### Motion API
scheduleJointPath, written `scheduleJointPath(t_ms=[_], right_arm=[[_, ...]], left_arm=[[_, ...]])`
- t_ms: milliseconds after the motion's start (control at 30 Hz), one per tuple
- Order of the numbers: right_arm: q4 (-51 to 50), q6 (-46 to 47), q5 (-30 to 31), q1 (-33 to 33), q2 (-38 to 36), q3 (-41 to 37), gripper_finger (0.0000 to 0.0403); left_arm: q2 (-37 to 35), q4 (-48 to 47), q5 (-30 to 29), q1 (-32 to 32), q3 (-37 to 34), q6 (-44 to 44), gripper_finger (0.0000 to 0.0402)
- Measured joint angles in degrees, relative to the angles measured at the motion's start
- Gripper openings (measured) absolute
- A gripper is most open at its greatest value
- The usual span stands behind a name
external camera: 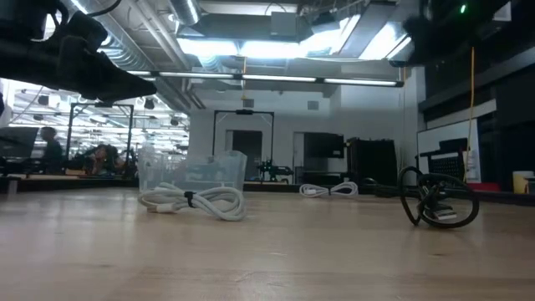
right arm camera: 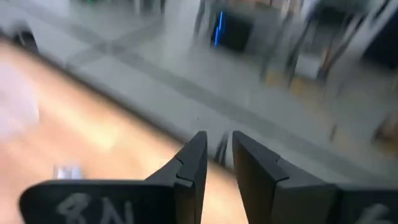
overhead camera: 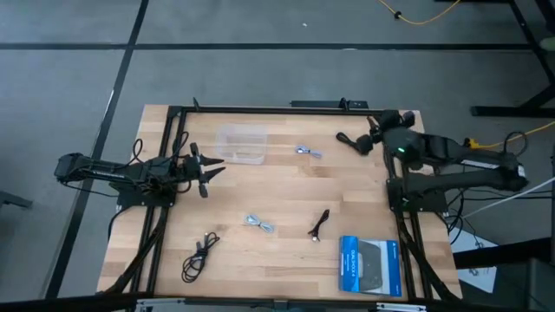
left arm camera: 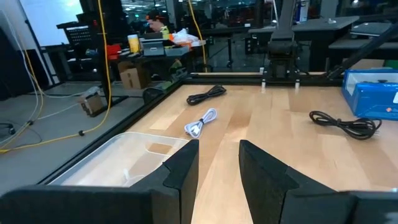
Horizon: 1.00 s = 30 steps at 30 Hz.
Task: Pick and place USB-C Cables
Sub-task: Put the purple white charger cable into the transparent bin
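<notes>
Five USB-C cables lie apart on the wooden table. One silver-white cable [overhead camera: 308, 152] is toward the far side. Another silver-white cable [overhead camera: 260, 224] [external camera: 192, 201] lies mid-table, with a black cable [overhead camera: 319, 223] [external camera: 439, 205] to its right. A second black cable [overhead camera: 199, 254] is at the near left, and a third at the far right. My left gripper [overhead camera: 212, 172] [left arm camera: 219, 146] hovers open above the table's left part, beside the clear container [overhead camera: 240, 145]. My right gripper [overhead camera: 342, 138] [right arm camera: 219, 142] is raised over the far right corner, with a narrow gap between its fingers. Neither holds anything.
A blue box [overhead camera: 371, 265] lies at the near right corner. The clear plastic container [left arm camera: 124, 162] [external camera: 192, 176] stands at the far left. A black metal frame [overhead camera: 260, 108] runs along the table's far edge and sides. Bare wood lies between the cables.
</notes>
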Motion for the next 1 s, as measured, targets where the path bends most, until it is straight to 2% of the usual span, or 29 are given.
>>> scheduleJointPath(t_ms=[133, 233, 333, 567, 767, 1000], right_arm=[[-5.6, 7.3, -16.3, -9.8, 4.6, -1.0, 0.0081], [-4.4, 8.3, -24.2, -14.5, 8.4, -2.7, 0.0081], [-4.1, 8.6, -26.6, -17.8, 12.8, -3.4, 0.0081], [-2.2, 8.1, -30.3, -22.9, 23.6, -3.5, 0.0081], [3.1, 0.3, -37.6, -27.5, 31.4, -3.5, 0.0081], [7.6, -11.6, -38.6, -30.1, 37.0, -3.5, 0.0081]], left_arm=[[0.0, 0.0, -0.6, 0.0, 0.0, 0.0, 0.0108], [0.0, 0.0, -2.8, 0.0, 0.0, 0.1, 0.0108], [0.0, 0.0, -4.7, 0.0, 0.0, 0.1, 0.0108], [0.0, 0.0, -5.0, 0.0, 0.0, 0.1, 0.0108], [0.0, -0.2, -5.1, 0.0, 0.0, 0.1, 0.0108], [0.0, -0.4, -5.1, 0.0, 0.0, -0.1, 0.0108]])
